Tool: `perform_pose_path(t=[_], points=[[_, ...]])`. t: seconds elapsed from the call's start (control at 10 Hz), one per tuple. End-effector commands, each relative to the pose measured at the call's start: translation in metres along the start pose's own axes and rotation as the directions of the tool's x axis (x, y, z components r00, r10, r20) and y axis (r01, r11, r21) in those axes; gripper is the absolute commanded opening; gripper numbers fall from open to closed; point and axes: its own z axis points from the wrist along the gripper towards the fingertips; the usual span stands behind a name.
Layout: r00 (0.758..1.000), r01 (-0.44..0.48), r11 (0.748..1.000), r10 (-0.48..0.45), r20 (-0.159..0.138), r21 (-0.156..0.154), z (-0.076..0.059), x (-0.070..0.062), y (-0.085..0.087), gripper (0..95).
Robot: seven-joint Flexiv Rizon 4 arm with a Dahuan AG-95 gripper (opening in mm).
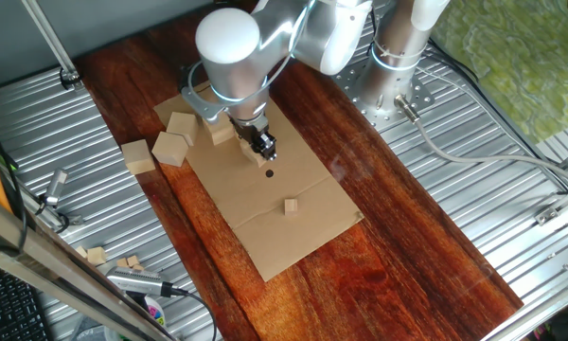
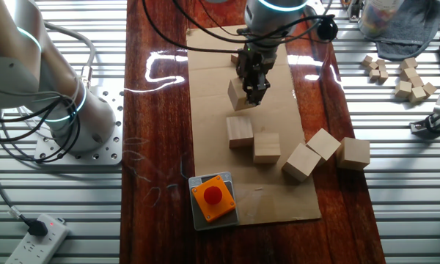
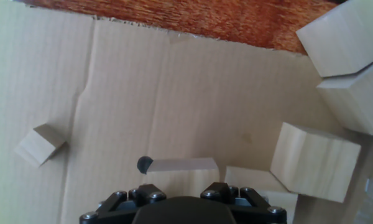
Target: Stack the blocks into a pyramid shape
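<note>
We see the gripper (image 2: 254, 89) clamped on one block (image 2: 239, 95), held above the cardboard sheet (image 2: 213, 88). Two blocks (image 2: 240, 132) sit touching on the sheet below; three more (image 2: 324, 143) cluster near its edge, away from the orange box (image 2: 213, 198).

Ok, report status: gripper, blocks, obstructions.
Gripper shut on one block, held above the cardboard. Five other large blocks loose, unstacked. Nothing blocking.
</note>
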Motion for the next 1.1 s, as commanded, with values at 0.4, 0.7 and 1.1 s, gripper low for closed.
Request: perform_pose_path(t=[0.4, 0.7, 1.1], points=[[0.989, -0.151, 0.985, 0.149, -0.023, -0.086, -0.001, 0.0014, 0.0001, 0.0], [0.971, -0.237, 0.96, 0.237, -0.018, -0.148, -0.001, 0.0014, 0.0001, 0.0], [0.971, -0.237, 0.96, 0.239, -0.002, -0.149, -0.001, 0.0014, 0.0001, 0.0]])
